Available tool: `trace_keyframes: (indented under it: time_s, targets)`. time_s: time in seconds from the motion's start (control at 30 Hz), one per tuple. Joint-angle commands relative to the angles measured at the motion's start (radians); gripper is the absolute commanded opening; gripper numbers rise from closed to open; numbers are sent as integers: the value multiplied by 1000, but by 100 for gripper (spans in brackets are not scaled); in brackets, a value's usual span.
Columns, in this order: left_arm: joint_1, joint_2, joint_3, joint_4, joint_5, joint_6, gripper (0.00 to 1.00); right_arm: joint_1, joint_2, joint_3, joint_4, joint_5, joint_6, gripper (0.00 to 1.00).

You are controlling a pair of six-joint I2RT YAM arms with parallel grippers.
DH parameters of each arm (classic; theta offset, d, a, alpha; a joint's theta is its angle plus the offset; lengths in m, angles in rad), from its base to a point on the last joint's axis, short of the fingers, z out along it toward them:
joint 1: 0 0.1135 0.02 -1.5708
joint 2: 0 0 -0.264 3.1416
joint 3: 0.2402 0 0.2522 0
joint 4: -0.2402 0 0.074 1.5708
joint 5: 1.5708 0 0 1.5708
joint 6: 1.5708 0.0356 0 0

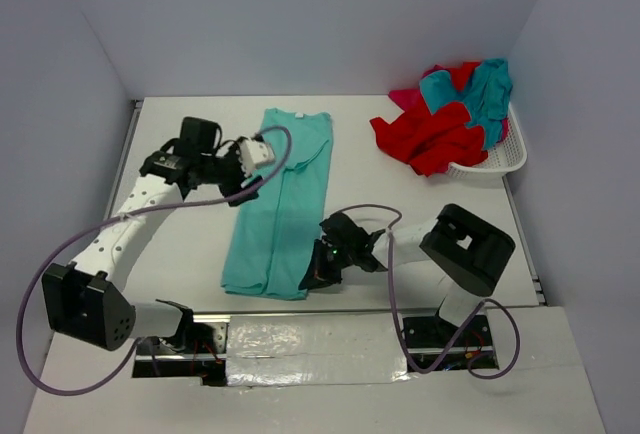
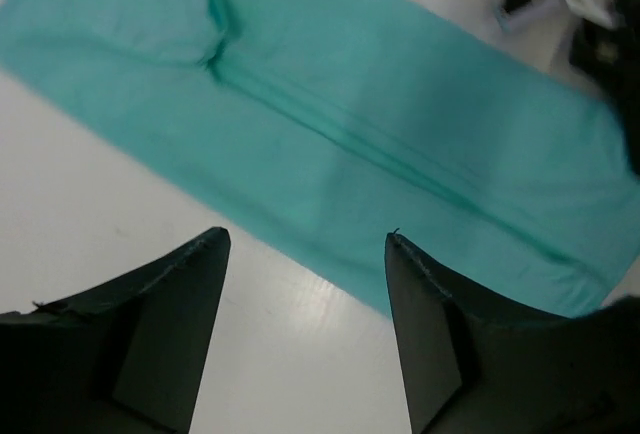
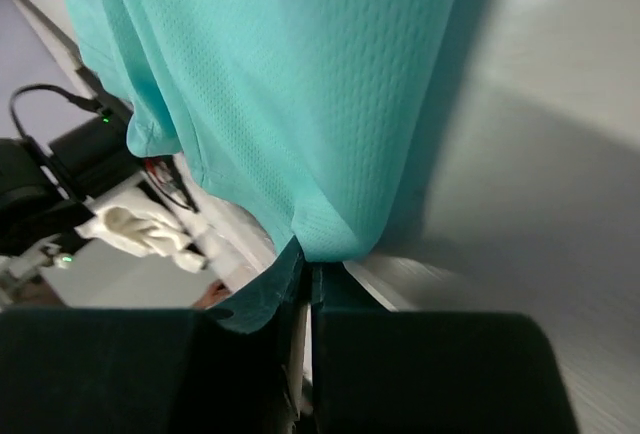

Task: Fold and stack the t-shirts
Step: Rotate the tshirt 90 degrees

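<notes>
A teal t-shirt [image 1: 280, 204] lies on the white table, folded lengthwise into a long strip with its collar at the far end. My left gripper [image 1: 248, 182] hovers open over the strip's left edge, near the sleeve. In the left wrist view the fingertips [image 2: 222, 244] frame bare table, with the t-shirt [image 2: 380, 104] just beyond and nothing between them. My right gripper [image 1: 318, 272] is shut on the t-shirt's near right corner. In the right wrist view the teal cloth [image 3: 300, 84] bunches into the closed gripper [image 3: 310, 262]. More t-shirts, red [image 1: 435, 134], teal [image 1: 485, 94] and magenta [image 1: 405, 99], are heaped at the far right.
A white mesh basket [image 1: 500, 159] at the far right holds the heap, and red cloth spills over its left side onto the table. Grey walls close in the table at the back and on both sides. The arm bases and their cables sit along the near edge.
</notes>
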Motion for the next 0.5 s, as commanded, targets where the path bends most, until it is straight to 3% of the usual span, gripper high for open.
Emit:
trace_keyframes:
  time_s: [0.0, 0.07, 0.1, 0.13, 0.17, 0.23, 0.27, 0.37, 0.47]
  targets:
    - [-127, -36, -25, -46, 46, 428, 77, -74, -33, -51, -238, 64, -260, 7]
    - [-168, -82, -109, -200, 23, 647, 79, -101, -54, -62, -244, 51, -304, 24]
    - [-170, -105, -143, -255, -5, 869, 78, -107, -69, -56, -272, 40, -356, 34]
    - [-170, -131, -188, -304, -26, 975, 79, -108, -72, -47, -289, 38, -383, 48]
    - [-170, -199, -285, -356, -51, 1126, 79, -110, -86, -32, -312, 46, -403, 54]
    - [-170, -282, -386, -393, -89, 1271, 79, -108, -106, -32, -316, 40, -417, 65]
    - [-170, -375, -482, -406, -86, 1387, 80, -108, -118, -41, -312, 40, -415, 67]
    - [-172, -532, -655, -360, -43, 1552, 85, -107, -146, -42, -316, 37, -403, 70]
    - [-173, -562, -772, -268, -57, 1605, 87, -93, -159, -51, -323, 49, -378, 70]
